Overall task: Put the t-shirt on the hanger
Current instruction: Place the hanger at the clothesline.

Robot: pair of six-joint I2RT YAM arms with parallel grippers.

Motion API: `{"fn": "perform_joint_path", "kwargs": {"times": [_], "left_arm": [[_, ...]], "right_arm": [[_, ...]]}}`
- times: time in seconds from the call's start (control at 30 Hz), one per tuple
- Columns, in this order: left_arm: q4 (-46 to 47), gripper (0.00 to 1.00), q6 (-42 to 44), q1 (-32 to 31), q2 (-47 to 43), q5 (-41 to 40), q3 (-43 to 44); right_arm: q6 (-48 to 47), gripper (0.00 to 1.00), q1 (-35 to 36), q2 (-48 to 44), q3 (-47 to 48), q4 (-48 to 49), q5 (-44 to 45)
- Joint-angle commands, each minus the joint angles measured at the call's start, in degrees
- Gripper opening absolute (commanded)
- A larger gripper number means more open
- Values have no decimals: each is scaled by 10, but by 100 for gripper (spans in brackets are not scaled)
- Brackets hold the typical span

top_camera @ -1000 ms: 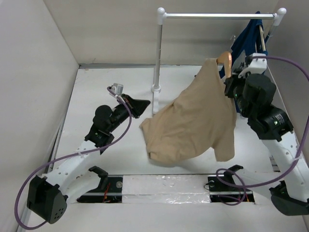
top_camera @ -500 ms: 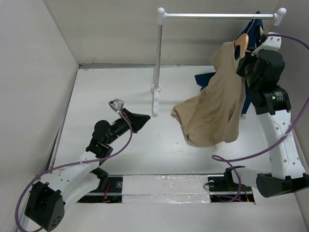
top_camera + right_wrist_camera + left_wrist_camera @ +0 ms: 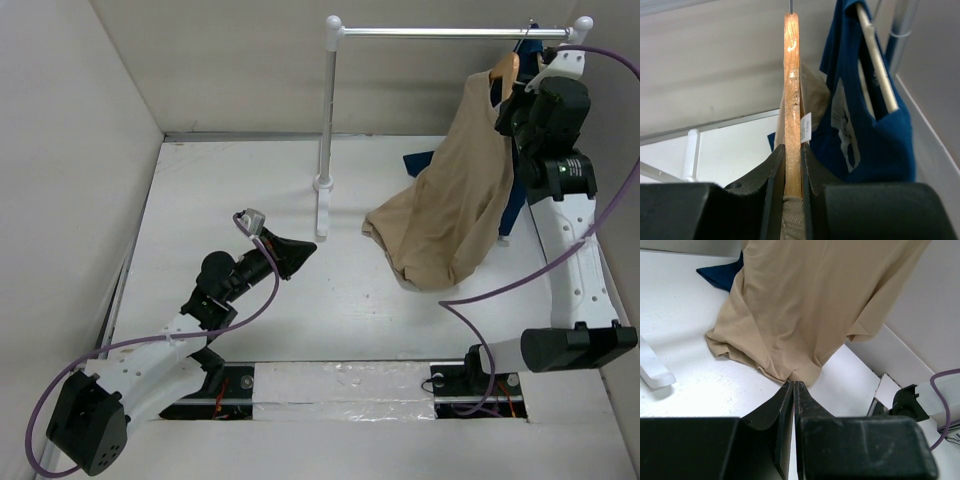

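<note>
The tan t-shirt hangs on the wooden hanger, whose top reaches the rail at the back right. Its lower hem drapes onto the table. My right gripper is shut on the hanger; in the right wrist view the wood stands between the fingers with the shirt's collar below. My left gripper is shut and empty, well above the table, to the left of the shirt. The left wrist view shows the shirt just beyond the fingertips.
A dark blue t-shirt with a white print hangs on its own hanger right of mine, close to the right wall. The white rack post and its foot stand mid-table between my arms. Walls enclose left, back and right.
My right arm has lifted the hanger and shirt up and back to the right, up to the rail. The shirt now hangs straighter. The left gripper has shifted slightly down.
</note>
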Motion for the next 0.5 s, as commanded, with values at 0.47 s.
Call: {"fn": "perform_joint_path", "kwargs": {"times": [0.47], "left_arm": [[21,2,11,-1,-13,4,19]], "right_arm": [[25,0,-37,7,-65,150,-27]]}}
